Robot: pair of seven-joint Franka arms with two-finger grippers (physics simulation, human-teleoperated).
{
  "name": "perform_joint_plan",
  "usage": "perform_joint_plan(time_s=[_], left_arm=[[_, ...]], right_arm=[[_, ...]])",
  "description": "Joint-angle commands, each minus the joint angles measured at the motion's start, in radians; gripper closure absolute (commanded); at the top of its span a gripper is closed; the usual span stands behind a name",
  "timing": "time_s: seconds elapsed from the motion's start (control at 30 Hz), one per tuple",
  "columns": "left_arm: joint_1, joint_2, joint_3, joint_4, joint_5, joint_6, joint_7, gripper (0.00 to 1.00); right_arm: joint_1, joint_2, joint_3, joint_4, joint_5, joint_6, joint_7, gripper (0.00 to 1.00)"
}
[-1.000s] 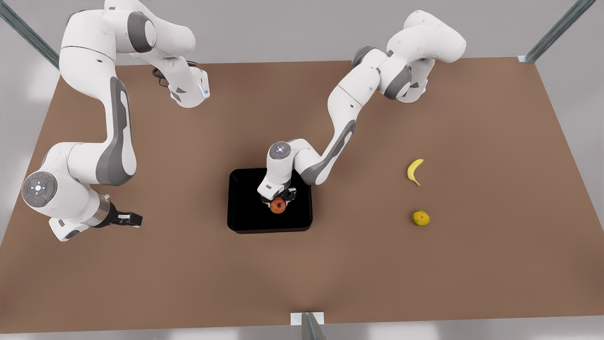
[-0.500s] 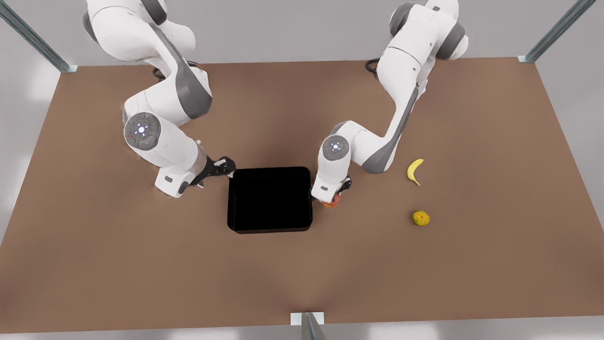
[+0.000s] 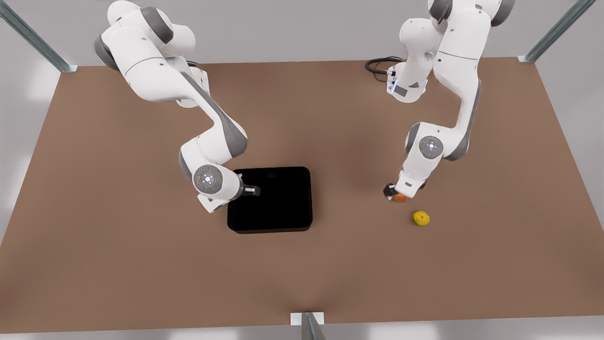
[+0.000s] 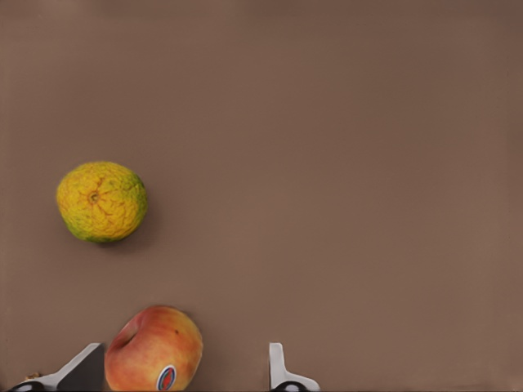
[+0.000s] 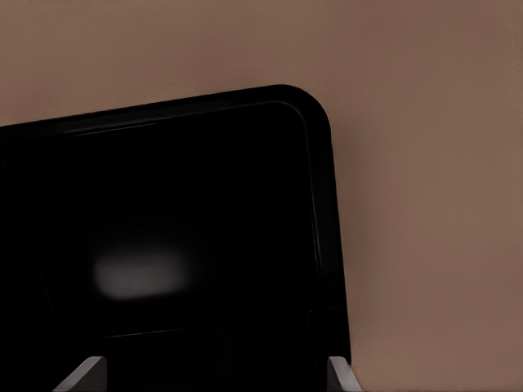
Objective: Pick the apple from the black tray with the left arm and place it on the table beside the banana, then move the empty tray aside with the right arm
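Brown bench (image 3: 141, 264) carried everything I watched. My left gripper (image 4: 184, 371) was spread, the apple (image 4: 154, 349) resting against one finger just beside a bumpy yellow-green fruit (image 3: 421, 217). My right gripper (image 5: 214, 374) was spread too, straddling the black tray's (image 3: 278, 208) edge on the front view's left.

The left gripper (image 3: 395, 194) has carried the apple (image 3: 400, 198) off the black tray (image 3: 283, 208) toward the bumpy fruit (image 3: 421, 217); the right gripper (image 3: 255, 191) now reaches over the tray's rim.
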Motion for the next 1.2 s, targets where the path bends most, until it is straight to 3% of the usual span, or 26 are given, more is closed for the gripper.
perform_joint_plan(time_s=[0.0,0.03,0.07,0.23,0.43,0.97,1.07,1.1,1.13,1.17], left_arm=[[0.0,-0.051,0.001,0.206,-0.006,-0.423,0.435,0.0],[0.012,-0.037,0.007,0.44,-0.084,-0.727,0.435,0.0],[0.047,-0.037,0.009,0.542,-0.088,-0.87,0.444,0.0],[0.147,-0.019,0.009,0.684,-0.094,-0.944,0.547,0.0],[0.146,-0.018,0.006,0.681,-0.091,-0.944,0.548,0.0],[0.147,-0.01,0.006,0.674,-0.084,-0.941,0.555,0.0],[0.147,-0.01,0.006,0.674,-0.084,-0.941,0.555,0.0],[0.146,-0.01,0.006,0.674,-0.084,-0.941,0.555,0.0],[0.146,-0.01,0.006,0.674,-0.086,-0.941,0.553,0.0],[0.146,-0.01,0.006,0.674,-0.084,-0.941,0.553,0.0]], right_arm=[[-0.008,-0.014,-0.001,-0.042,-0.021,0.136,0.225,0.0],[-0.013,-0.022,-0.001,-0.055,-0.021,0.138,0.207,0.0],[-0.026,-0.043,-0.002,-0.126,-0.021,0.222,0.184,0.0],[-0.05,-0.06,-0.024,-0.146,-0.016,0.244,0.032,0.0],[-0.042,0.002,-0.034,-0.187,-0.019,0.353,-0.083,0.0],[-0.05,0.045,-0.057,-0.249,-0.019,0.353,-0.508,0.01],[-0.05,0.067,-0.059,-0.249,-0.018,0.353,-0.505,0.13],[-0.051,0.068,-0.059,-0.249,-0.015,0.353,-0.503,0.23],[-0.051,0.068,-0.06,-0.249,-0.013,0.35,-0.505,0.38],[-0.053,0.068,-0.06,-0.247,-0.011,0.346,-0.503,0.46]])
